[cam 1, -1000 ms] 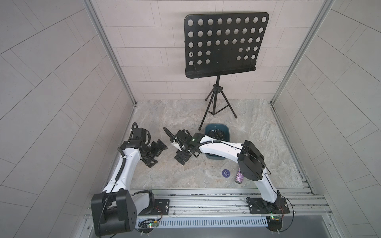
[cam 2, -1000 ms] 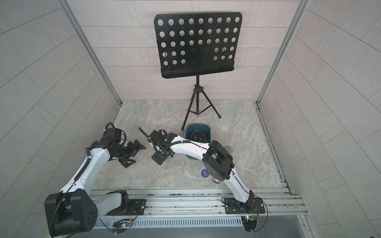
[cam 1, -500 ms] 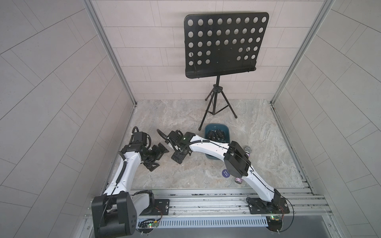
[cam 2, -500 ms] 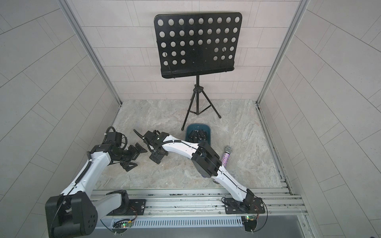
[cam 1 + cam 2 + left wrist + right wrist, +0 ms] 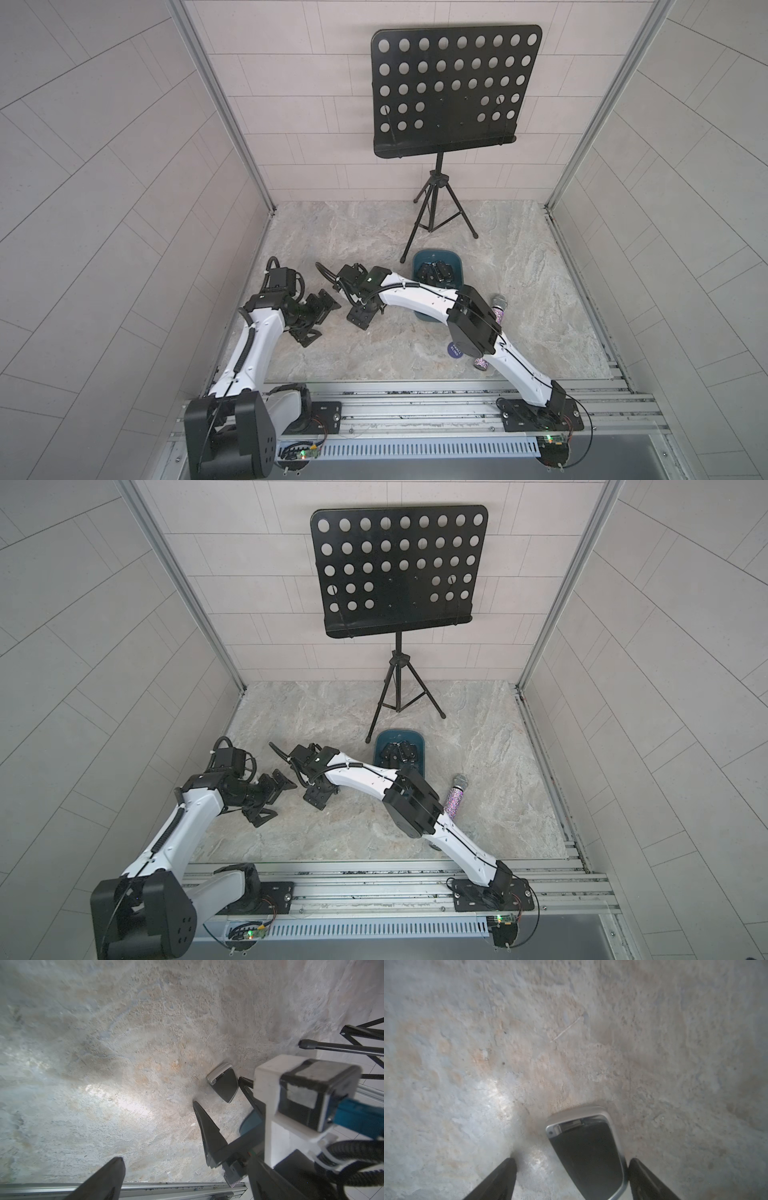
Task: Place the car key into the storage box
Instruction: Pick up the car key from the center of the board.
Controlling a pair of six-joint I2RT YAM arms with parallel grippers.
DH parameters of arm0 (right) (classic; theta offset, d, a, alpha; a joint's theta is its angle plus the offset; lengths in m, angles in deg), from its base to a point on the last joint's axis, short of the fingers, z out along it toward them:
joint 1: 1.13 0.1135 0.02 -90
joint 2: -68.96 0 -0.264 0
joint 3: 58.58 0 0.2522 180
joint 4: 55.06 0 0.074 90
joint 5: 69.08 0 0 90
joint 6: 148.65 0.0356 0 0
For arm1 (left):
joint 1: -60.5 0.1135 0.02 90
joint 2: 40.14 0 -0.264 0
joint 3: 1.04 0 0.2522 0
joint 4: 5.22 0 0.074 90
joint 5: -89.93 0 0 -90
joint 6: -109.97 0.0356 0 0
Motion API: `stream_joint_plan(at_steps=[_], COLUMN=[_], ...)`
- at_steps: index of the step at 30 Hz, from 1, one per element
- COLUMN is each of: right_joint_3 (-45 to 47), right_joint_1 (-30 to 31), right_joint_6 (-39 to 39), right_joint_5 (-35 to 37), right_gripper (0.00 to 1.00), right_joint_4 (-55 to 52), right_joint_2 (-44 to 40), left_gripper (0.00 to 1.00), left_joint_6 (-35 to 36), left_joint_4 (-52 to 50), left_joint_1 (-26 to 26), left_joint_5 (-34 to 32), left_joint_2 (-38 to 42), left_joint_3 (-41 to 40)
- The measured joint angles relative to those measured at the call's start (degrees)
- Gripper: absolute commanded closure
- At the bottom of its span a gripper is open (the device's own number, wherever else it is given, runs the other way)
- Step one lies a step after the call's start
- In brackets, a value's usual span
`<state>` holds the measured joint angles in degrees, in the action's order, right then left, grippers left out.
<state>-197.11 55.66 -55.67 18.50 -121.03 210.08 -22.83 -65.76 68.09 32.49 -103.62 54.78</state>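
The car key (image 5: 587, 1153), a black fob with a silver rim, lies flat on the stone floor. It also shows in the left wrist view as the car key (image 5: 225, 1082). My right gripper (image 5: 572, 1160) points down over it, open, one finger at the key's edge and the other well clear. In both top views the right gripper (image 5: 359, 320) (image 5: 318, 798) hides the key. The left gripper (image 5: 322, 318) (image 5: 187, 1161) hovers open and empty just to the left. The teal storage box (image 5: 436, 253) (image 5: 399, 732) stands behind the right forearm with dark items inside.
A black music stand (image 5: 451, 87) on a tripod (image 5: 434, 216) stands behind the box, one leg foot beside it. A glittery purple microphone (image 5: 455, 796) and a dark blue disc (image 5: 455, 349) lie by the right elbow. Metal rails run along the front edge.
The right arm has stretched further left and lowered its gripper to the floor around the key. Its elbow has swung left and uncovered the microphone. The left arm has barely shifted.
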Motion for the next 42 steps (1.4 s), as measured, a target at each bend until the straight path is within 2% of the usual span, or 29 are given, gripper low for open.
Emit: stream_joint_plan(at_steps=[10,16,23,34,42], right_joint_3=[-0.94,-0.98,-0.98,-0.66,2.38], right_joint_1=[0.02,0.11,0.09,-0.59,-2.40], right_joint_6=[0.26,0.39,0.52,3.69,5.01], right_joint_5=[0.02,0.02,-0.02,-0.17,0.04], right_gripper=[0.46,0.57,0.61,0.62,0.62], right_joint_4=[-0.96,-1.05,-1.07,-0.94,-0.83], right_joint_2=[0.74,0.81,0.81,0.20,-6.01], left_gripper=[0.00,0.00,0.00,0.00,0.00], left_joint_6=[-0.02,-0.02,-0.04,-0.02,0.00], left_joint_4=[0.02,0.02,0.00,0.00,-0.07], left_joint_1=[0.02,0.00,0.02,0.61,0.87], left_joint_5=[-0.02,-0.02,-0.02,-0.02,0.13], left_joint_2=[0.11,0.11,0.11,0.04,-0.83], left_joint_3=[0.00,0.00,-0.33,-0.31,0.09])
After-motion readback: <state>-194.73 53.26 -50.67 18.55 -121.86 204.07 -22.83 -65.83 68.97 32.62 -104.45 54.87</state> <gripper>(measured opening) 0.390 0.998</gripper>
